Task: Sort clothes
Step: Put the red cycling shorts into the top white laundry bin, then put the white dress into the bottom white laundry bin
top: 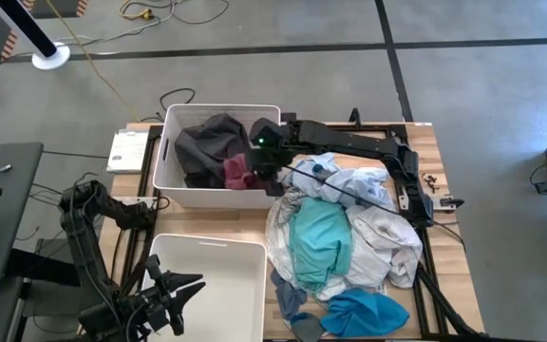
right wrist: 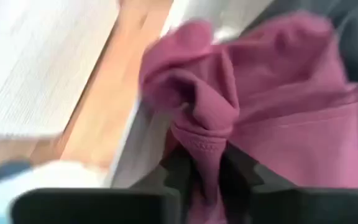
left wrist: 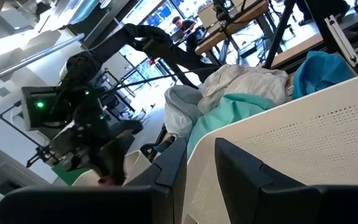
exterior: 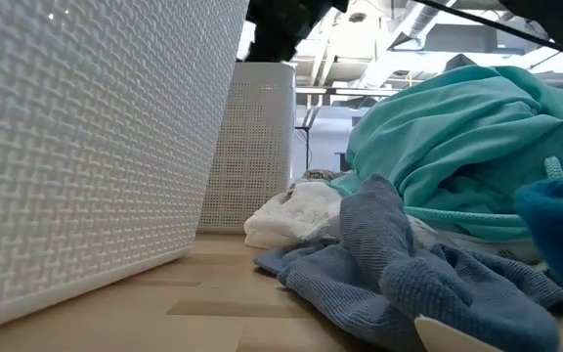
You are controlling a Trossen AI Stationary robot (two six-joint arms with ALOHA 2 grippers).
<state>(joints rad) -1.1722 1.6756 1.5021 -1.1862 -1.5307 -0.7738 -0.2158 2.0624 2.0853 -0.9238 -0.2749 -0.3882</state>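
Note:
A maroon garment (top: 238, 174) lies in the far white bin (top: 218, 108) beside a dark grey garment (top: 207, 142). My right gripper (top: 266, 169) hangs over that bin's near right corner, shut on a fold of the maroon cloth (right wrist: 278, 106). The other clothes lie heaped on the table's right half: white, teal (top: 319, 237), bright blue (top: 364, 312) and grey-blue (exterior: 399, 264) pieces. My left gripper (top: 180, 288) waits at the near left, level, its fingers over the near bin (top: 218, 285), open with nothing between them. My right gripper pinches a raised, puckered fold of the maroon garment (right wrist: 207, 146) between its two fingers. The fingers slant down into the bin from the table's right side. The rest of the garment spreads slack below them, inside the far bin by its near wall.
The near bin's white wall (exterior: 86, 147) stands close to the pile's left edge, with a strip of bare wood (exterior: 213, 293) between them. A white booklet (top: 129, 150) lies left of the far bin. Cables run along the table's right edge (top: 425, 204).

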